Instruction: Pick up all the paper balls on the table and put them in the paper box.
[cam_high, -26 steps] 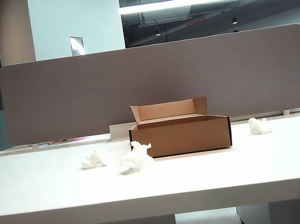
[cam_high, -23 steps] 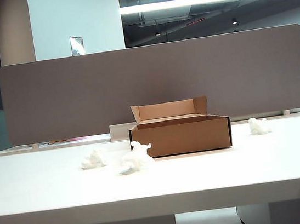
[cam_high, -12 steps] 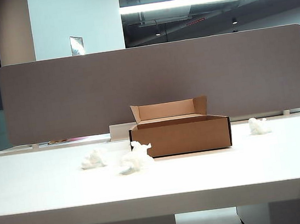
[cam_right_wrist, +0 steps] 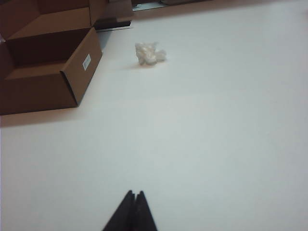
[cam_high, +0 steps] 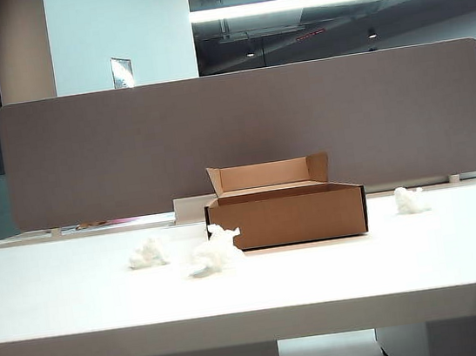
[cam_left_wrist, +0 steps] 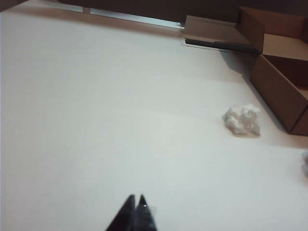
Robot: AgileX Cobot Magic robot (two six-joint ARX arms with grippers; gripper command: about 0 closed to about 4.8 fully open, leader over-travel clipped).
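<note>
Three crumpled white paper balls (cam_high: 216, 251) lie on the white table (cam_high: 321, 277) around the brown cardboard box (cam_high: 291, 215), waiting. Left gripper (cam_left_wrist: 135, 201) and right gripper (cam_right_wrist: 134, 195) hang above bare table, fingers pressed together, holding nothing.

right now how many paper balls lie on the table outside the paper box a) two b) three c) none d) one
b) Three: two paper balls lie left of the paper box and one to its right, all on the table; both sets of jaws are shut, holding nothing.
</note>
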